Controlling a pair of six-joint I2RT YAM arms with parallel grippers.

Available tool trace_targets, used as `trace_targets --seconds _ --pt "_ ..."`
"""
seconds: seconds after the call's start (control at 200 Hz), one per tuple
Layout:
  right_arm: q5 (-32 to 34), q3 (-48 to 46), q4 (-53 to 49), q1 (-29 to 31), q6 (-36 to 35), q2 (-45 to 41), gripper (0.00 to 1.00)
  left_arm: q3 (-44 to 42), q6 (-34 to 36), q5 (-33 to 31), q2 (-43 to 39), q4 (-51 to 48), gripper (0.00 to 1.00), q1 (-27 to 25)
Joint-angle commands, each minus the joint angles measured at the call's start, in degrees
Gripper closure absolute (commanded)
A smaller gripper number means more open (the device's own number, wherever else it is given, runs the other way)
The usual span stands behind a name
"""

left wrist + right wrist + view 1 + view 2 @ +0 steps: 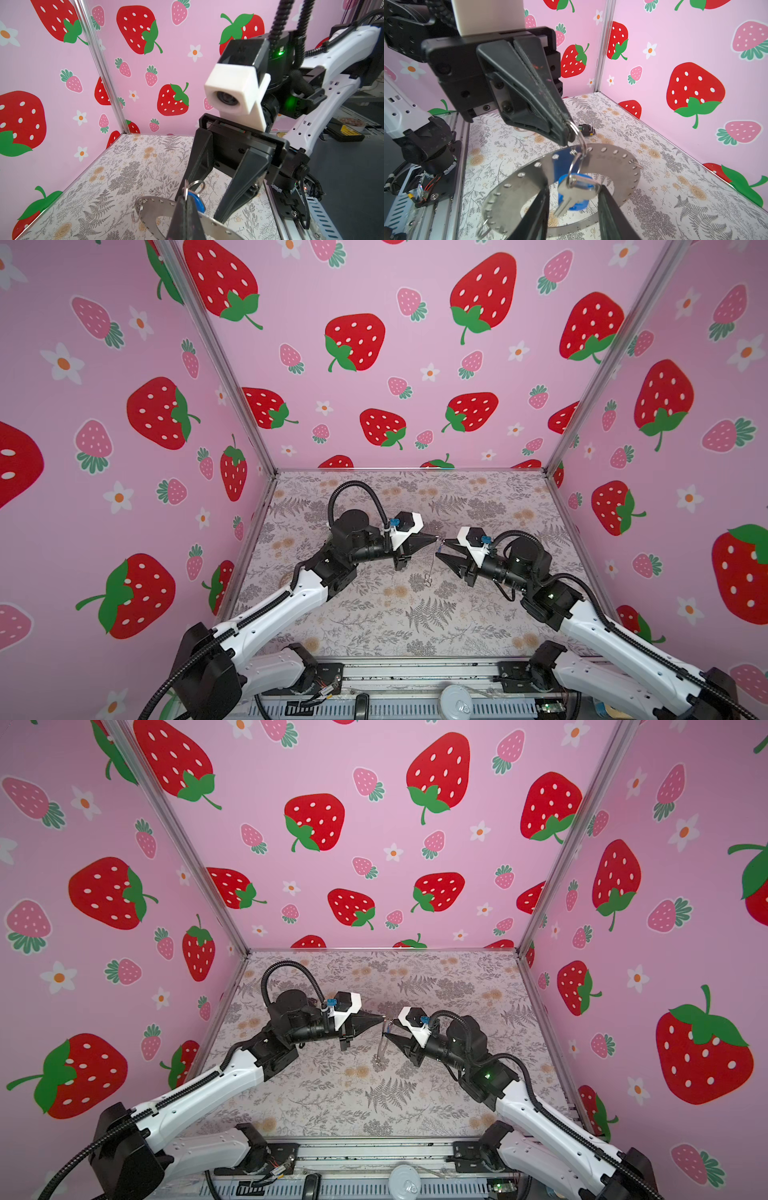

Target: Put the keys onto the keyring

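Key and keyring held up in the air above the table.
The left jaws are clenched on a small wire loop at the rim of the keyring, a wide flat metal ring with holes round its edge, which hangs tilted from it. The blue-headed key dangles on its own split ring just below the clenched tips, in front of the keyring's wide hole. The right jaws stand parted, one finger on each side of the key's head and close to it; no grip on it shows. In the left wrist view the key peeps out behind the left tips.
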Motion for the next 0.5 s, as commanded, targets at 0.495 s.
trace_targets --seconds 0.495 --pt "3.01 1.63 -0.09 0.27 -3.04 0.74 0.86 0.03 -2.52 -1.46 1.35 6.98 1.00 -0.30"
